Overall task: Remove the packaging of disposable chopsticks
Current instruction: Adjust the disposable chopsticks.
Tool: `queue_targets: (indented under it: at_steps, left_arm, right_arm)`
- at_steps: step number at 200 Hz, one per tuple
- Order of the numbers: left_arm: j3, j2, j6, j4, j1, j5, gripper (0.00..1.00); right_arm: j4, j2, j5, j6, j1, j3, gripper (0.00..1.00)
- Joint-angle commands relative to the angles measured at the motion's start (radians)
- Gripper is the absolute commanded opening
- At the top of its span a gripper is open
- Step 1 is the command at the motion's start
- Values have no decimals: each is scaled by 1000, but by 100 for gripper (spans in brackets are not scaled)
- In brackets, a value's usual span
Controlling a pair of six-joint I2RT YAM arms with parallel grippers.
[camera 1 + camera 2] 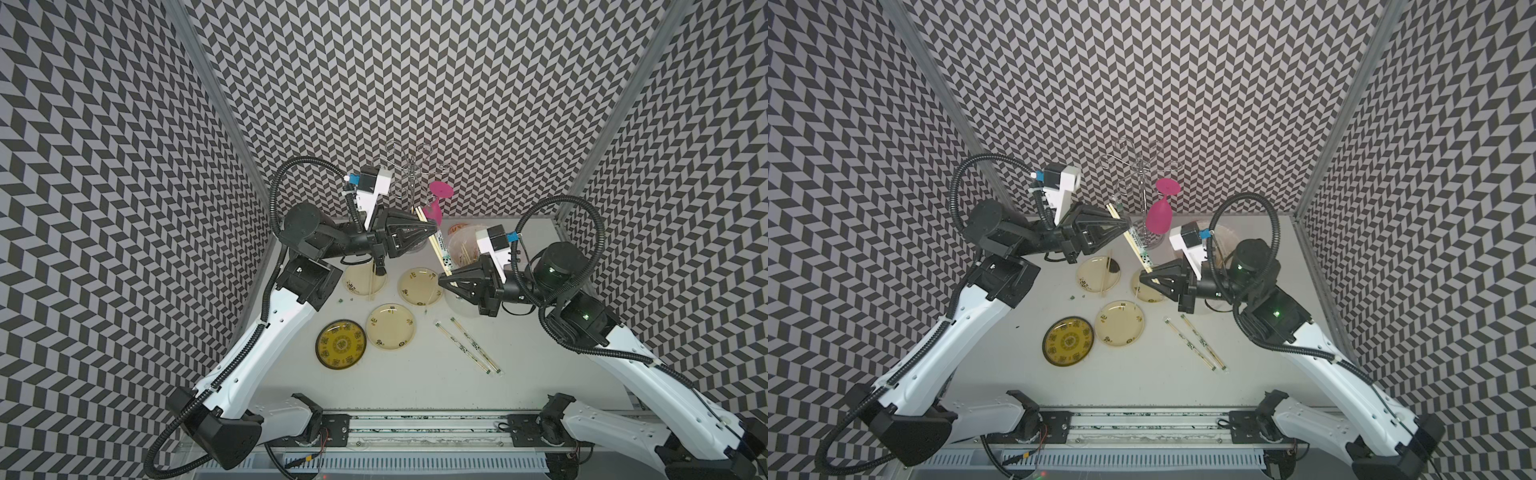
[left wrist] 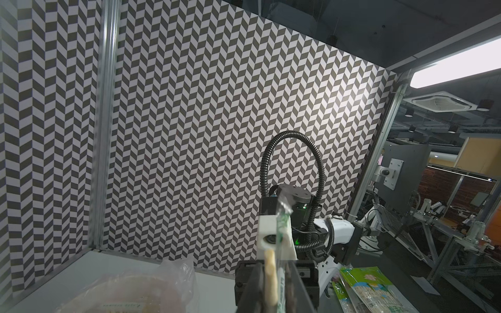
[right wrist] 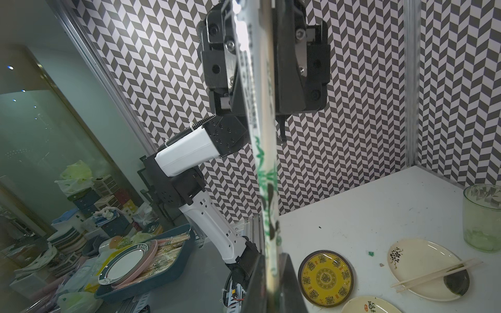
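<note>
Both top views take in the whole table [image 1: 415,386] inside chevron-patterned walls. The left gripper [image 1: 434,232] and right gripper [image 1: 446,280] are up over its far half, sharing one sleeve [image 1: 444,257] held slantwise in the air. The left gripper is closed narrow on the chopsticks [image 1: 421,216] just below their bare upper ends, and the right gripper is clamped on the sleeve's lower end. Only the top views show two wrapped pairs [image 1: 467,347] lying side by side near the right arm. Only the left wrist view shows the sleeve's crumpled clear end beside a stick between the jaws, and a lit ceiling lamp [image 2: 455,67]. Only the right wrist view shows a bin [image 3: 162,279] of plates off the table. On the table lie three cream plates [image 1: 355,278] and a yellow plate [image 1: 340,344].
</note>
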Motion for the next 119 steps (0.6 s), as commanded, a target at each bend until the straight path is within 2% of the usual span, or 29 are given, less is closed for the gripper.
queue_targets:
  at_steps: [1,32,59,97,111,119]
  left_arm:
    - [17,-23,14,2,-3,-24,14]
    - [12,-29,16,6,-3,-25,11]
    - [11,-31,17,6,-2,-31,0]
    - [11,-36,12,2,2,-53,0]
    - [15,-32,10,-12,12,-50,0]
    - [14,-32,13,-19,23,-50,0]
  right_arm:
    - [45,-11,18,5,5,21,0]
    - [44,-8,12,5,5,25,0]
    - [43,-12,23,9,4,24,0]
    - [42,-9,59,18,4,17,0]
    - [31,-10,99,16,5,13,23]
    - [24,-11,122,10,4,14,40]
